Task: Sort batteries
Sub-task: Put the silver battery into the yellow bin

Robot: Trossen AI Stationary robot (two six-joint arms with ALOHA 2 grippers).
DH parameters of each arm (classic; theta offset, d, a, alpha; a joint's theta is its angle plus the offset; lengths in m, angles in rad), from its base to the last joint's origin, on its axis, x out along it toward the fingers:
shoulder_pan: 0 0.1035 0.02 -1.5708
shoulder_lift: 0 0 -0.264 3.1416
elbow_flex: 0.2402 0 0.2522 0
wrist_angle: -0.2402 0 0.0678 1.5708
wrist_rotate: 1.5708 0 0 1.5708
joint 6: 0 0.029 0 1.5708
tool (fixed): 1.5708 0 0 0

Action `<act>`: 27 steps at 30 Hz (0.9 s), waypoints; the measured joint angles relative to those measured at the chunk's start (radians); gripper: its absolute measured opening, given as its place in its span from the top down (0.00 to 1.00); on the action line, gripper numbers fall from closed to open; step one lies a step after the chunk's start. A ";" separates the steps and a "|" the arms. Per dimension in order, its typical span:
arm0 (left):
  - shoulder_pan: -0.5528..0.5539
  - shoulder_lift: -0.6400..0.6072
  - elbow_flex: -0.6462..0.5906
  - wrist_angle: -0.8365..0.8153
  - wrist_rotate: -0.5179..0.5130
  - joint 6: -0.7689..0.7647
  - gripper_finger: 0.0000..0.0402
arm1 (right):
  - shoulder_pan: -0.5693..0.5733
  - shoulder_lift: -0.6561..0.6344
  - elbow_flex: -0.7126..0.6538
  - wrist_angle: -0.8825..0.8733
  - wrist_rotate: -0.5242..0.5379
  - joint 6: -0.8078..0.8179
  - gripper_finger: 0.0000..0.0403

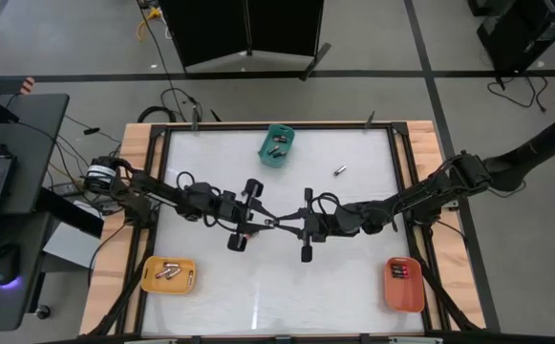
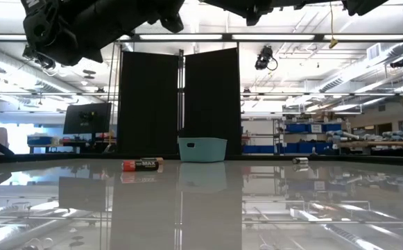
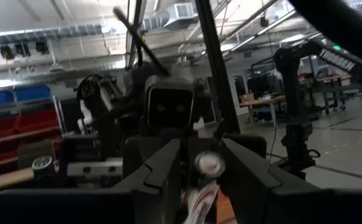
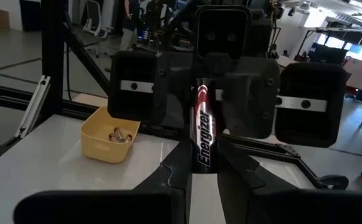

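Over the middle of the table (image 1: 353, 277) the left gripper (image 1: 261, 221) and right gripper (image 1: 290, 225) meet tip to tip, the right one closed on one black and red battery (image 4: 203, 132) and the left one still closing around it; the right wrist view shows it upright between the fingers of both. A loose battery (image 1: 339, 171) lies on the table toward the far right, and another (image 2: 142, 164) shows in the low view, lying on the table left of the teal tray (image 1: 278, 143). The teal tray at the far edge, the yellow tray (image 1: 169, 275) at near left and the orange tray (image 1: 404, 283) at near right each hold batteries.
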 joint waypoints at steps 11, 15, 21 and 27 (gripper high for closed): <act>0.000 0.000 0.000 0.000 0.020 0.034 0.85 | 0.000 0.000 0.000 -0.001 0.001 0.006 0.85; -0.004 -0.001 0.000 -0.005 0.018 0.040 0.85 | 0.000 0.000 0.000 -0.002 0.000 0.005 0.85; -0.006 -0.001 -0.001 -0.026 0.016 0.041 0.85 | -0.005 0.000 0.000 -0.028 -0.004 0.024 0.80; -0.004 -0.019 -0.002 -0.061 -0.009 0.051 0.86 | -0.012 0.000 0.000 -0.091 0.081 0.025 0.65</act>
